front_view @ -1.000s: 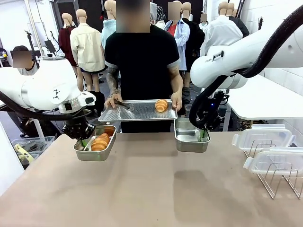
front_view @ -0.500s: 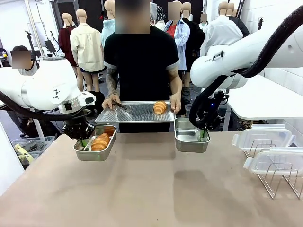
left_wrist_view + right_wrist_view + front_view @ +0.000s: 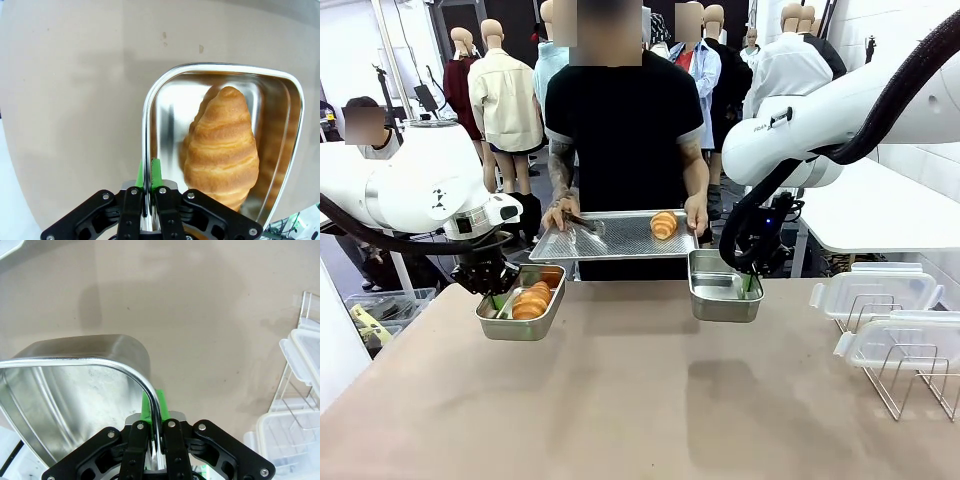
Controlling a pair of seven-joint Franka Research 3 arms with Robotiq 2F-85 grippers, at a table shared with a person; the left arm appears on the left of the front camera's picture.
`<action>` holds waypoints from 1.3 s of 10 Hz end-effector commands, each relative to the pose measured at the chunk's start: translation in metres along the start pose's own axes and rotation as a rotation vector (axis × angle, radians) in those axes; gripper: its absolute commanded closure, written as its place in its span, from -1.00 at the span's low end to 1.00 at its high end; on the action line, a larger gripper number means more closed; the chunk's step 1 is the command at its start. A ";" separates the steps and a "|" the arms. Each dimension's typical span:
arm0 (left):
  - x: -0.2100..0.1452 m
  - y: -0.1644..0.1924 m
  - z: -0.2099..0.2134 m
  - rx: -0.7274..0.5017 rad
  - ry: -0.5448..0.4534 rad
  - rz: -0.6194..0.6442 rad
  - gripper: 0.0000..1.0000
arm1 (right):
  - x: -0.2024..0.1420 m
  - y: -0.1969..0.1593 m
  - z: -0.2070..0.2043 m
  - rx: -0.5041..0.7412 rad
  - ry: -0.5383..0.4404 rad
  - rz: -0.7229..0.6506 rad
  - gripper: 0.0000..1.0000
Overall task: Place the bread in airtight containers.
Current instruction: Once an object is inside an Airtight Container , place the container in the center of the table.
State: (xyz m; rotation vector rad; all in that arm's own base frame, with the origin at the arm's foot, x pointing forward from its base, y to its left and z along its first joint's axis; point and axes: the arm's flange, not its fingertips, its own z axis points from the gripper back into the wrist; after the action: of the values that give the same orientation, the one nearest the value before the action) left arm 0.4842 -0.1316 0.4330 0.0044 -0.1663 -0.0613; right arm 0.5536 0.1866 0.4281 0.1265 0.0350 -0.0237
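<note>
Fingers point(image 3: 155, 171) still clamp both tins point(image 3: 515, 328) point(image 3: 722, 308) — person's tray point(image 3: 620, 236) shifted right.

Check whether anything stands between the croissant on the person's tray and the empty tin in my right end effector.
Nothing visible does. The croissant lies on the tray the person holds, just beyond the empty tin, held open-topped by the right end effector. The clear lids sit aside on the wire rack.

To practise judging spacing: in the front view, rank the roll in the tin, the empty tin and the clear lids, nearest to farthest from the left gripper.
1. Roll in the tin: beside the left gripper.
2. Empty tin: right of centre, in the right gripper.
3. Clear lids: far right.
</note>
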 end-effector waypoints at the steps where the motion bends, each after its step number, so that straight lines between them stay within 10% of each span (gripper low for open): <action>1: 0.001 0.001 0.002 0.006 -0.020 -0.013 1.00 | 0.001 0.001 0.001 -0.003 -0.018 0.005 1.00; 13: -0.009 0.052 -0.070 0.073 -0.097 0.067 1.00 | 0.001 0.001 0.001 -0.003 -0.018 0.005 1.00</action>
State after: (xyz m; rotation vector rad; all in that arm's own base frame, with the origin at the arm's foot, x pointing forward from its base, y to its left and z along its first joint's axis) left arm 0.4889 -0.0823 0.3706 0.0485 -0.2312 -0.0137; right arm 0.5537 0.1866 0.4281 0.1265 0.0349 -0.0238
